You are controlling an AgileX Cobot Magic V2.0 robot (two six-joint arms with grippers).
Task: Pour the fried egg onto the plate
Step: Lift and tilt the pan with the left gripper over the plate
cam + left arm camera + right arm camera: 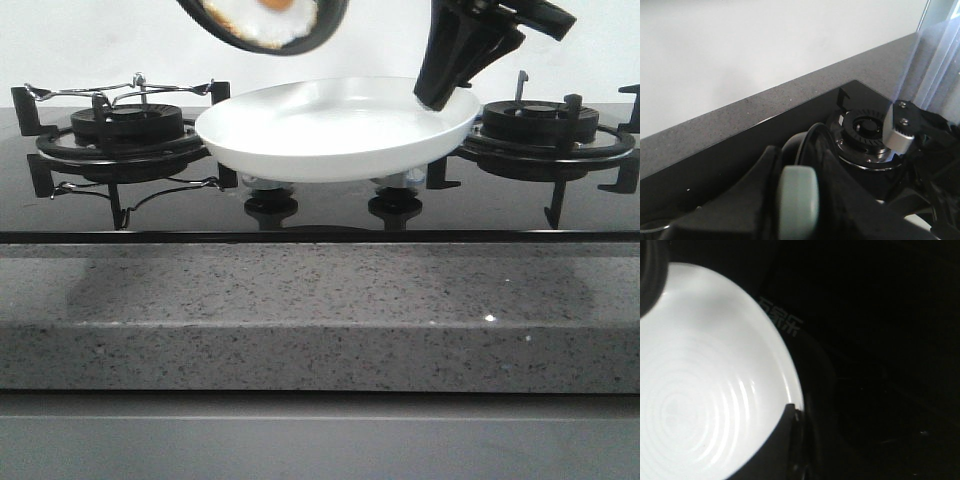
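Pale, brown-edged fried egg (268, 20) in the tilted pan (300, 30) above the glossy plate (330, 135) — both grippers' fingers nearly closed.

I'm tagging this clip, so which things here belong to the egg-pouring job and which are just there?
Job:
- pale fried egg
- tilted black frying pan
- round glossy white plate
- right gripper at the plate rim

Just there:
- black left burner
- black right burner
- grey speckled counter
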